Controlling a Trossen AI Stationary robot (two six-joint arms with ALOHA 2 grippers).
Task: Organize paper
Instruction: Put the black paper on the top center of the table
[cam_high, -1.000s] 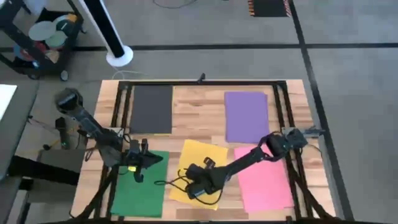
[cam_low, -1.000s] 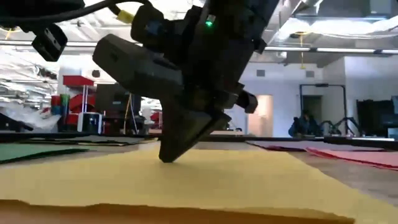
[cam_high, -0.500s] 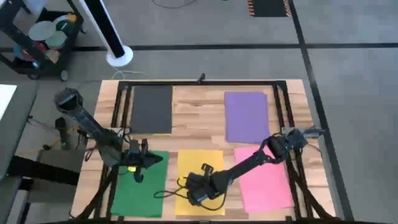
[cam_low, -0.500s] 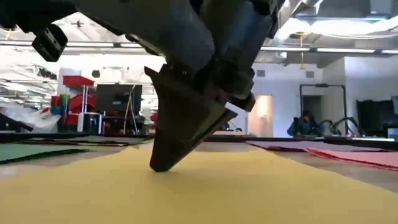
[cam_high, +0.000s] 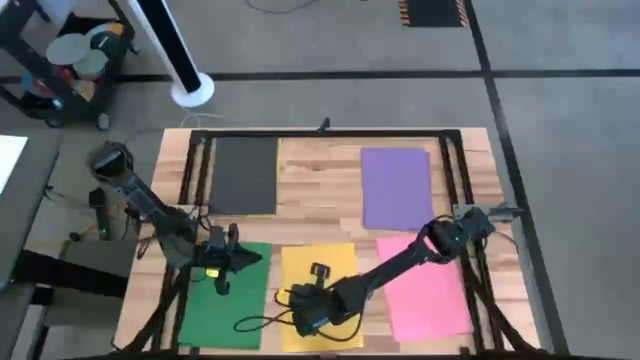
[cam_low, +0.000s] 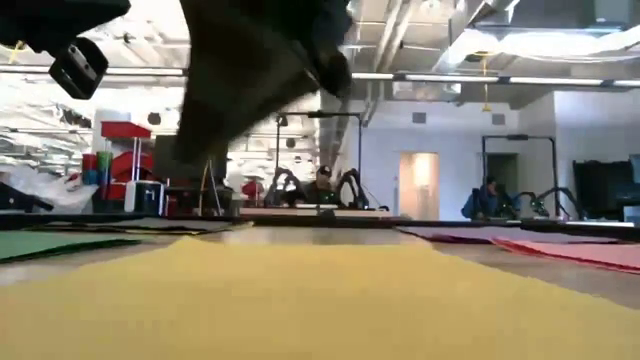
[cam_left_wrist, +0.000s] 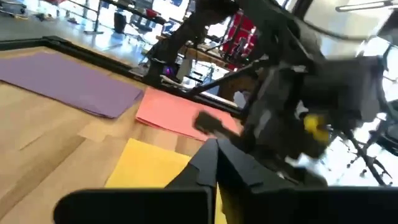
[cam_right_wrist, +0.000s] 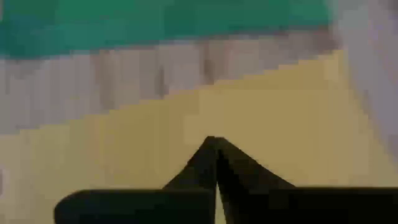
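Counter (cam_high: 320, 195): wooden planks, carrying five sheets.
Purple sheet (cam_high: 396, 187): flat, well beyond the right hand, toward the far edge.
Dark grey sheet (cam_high: 244, 175): flat, beyond the left hand.
Pink sheet (cam_high: 425, 290): just beside the right arm, under its forearm's outer side.
Green sheet (cam_high: 222, 305): under the left hand.
Yellow sheet (cam_high: 318, 262): under the right hand, square to the counter edge.
Right hand (cam_high: 303, 318): fingers together, over the yellow sheet's near part.
Left hand (cam_high: 252, 256): fingers together, over the green sheet's far corner.
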